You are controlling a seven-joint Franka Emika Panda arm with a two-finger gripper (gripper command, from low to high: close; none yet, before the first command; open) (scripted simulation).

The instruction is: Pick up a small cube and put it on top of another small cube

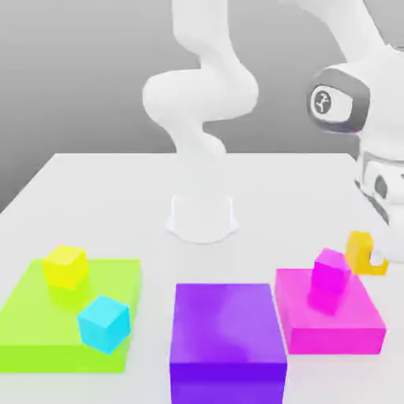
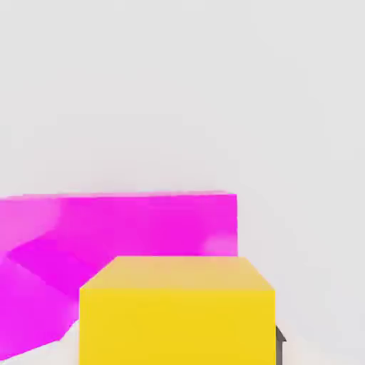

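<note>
arm [image 1: 201, 95]: bent, reaching toward exterior view's right | end effector [image 1: 378, 256]: low, pointing down, closed in a grip

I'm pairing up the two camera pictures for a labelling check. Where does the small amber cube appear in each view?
Exterior view: the small amber cube is toward the exterior view's right, just behind the flat magenta block, partly covered by the white hand.
Hand view: it is large and close, cut off by the picture's edge, overlapping the magenta block.
Shared landmark: that flat magenta block, beside the cube in both.
</note>
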